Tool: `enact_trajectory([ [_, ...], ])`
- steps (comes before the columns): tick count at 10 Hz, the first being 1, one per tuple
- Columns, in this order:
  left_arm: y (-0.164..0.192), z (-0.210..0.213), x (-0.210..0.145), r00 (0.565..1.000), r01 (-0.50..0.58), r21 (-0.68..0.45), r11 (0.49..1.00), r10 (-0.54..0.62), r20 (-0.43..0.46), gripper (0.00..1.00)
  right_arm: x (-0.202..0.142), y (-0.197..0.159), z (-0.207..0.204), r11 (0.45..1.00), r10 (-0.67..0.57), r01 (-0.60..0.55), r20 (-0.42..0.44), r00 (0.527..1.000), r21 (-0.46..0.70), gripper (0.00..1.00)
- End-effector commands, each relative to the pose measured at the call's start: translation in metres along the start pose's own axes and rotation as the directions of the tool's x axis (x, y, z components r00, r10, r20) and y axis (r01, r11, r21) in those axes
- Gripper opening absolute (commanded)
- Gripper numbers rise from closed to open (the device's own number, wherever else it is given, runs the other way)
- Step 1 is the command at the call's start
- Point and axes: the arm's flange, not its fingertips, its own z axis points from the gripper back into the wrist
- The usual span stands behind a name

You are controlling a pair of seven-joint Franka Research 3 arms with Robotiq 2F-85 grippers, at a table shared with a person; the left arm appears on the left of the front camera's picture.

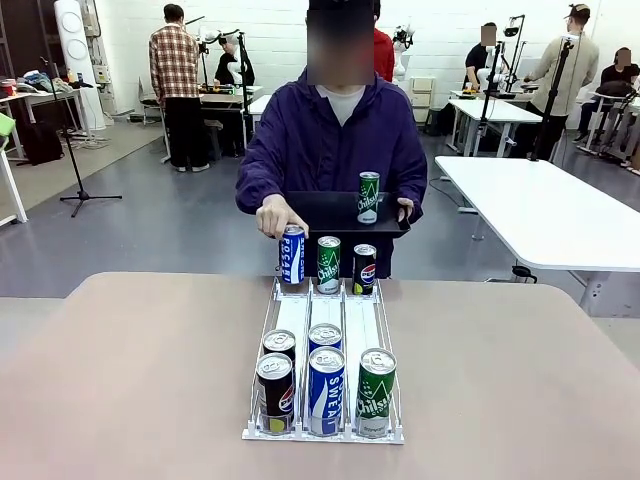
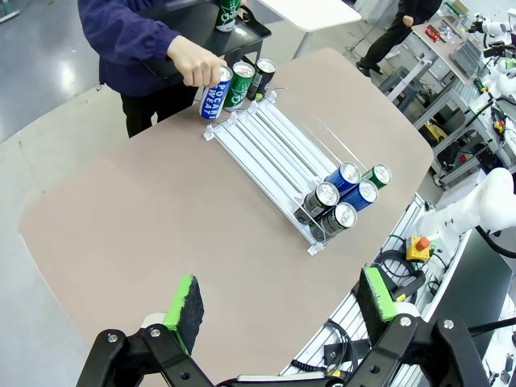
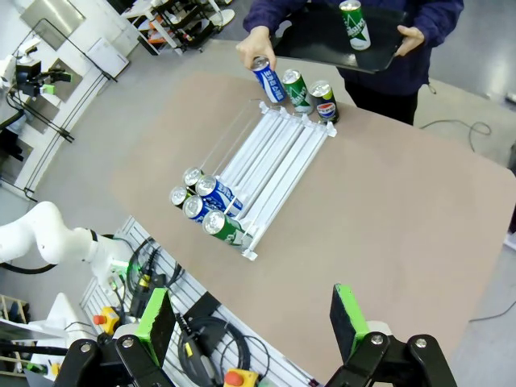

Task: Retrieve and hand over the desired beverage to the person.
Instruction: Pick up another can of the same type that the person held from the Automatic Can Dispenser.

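Note:
The person (image 1: 335, 140) stands at the far side in a purple jacket, holding a black tray (image 1: 335, 213) that carries a green can (image 1: 369, 197). Their other hand (image 1: 272, 218) grips a blue can (image 1: 291, 255) standing at the far end of the white three-lane rack (image 1: 325, 330), beside a green can (image 1: 328, 264) and a dark Pepsi can (image 1: 364, 268). Black, blue and green cans (image 1: 325, 390) crowd the rack's near end. My left gripper (image 2: 282, 302) hangs open high above the table with nothing in it. So does my right gripper (image 3: 251, 321).
The tan table (image 1: 120, 380) is bare on both sides of the rack. A white table (image 1: 540, 210) stands behind on the right. Other people and workbenches fill the far room. In the left wrist view the other white arm (image 2: 484, 210) sits off the table's edge.

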Motion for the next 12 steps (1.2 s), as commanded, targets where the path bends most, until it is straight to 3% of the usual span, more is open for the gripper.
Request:
enact_trajectory([
  [1, 0.0018, 0.0007, 0.0006, 1.000, 0.019, -0.010, 1.000, -0.019, 0.008, 1.00, 0.0004, -0.0027, -0.0018, 1.000, 0.013, -0.013, -0.003, 1.000, 0.010, 1.00],
  [12, 0.0018, 0.0007, 0.0006, 1.000, 0.019, -0.010, 1.000, -0.019, 0.008, 1.00, 0.0004, -0.0027, -0.0018, 1.000, 0.013, -0.013, -0.003, 1.000, 0.010, 1.00],
])
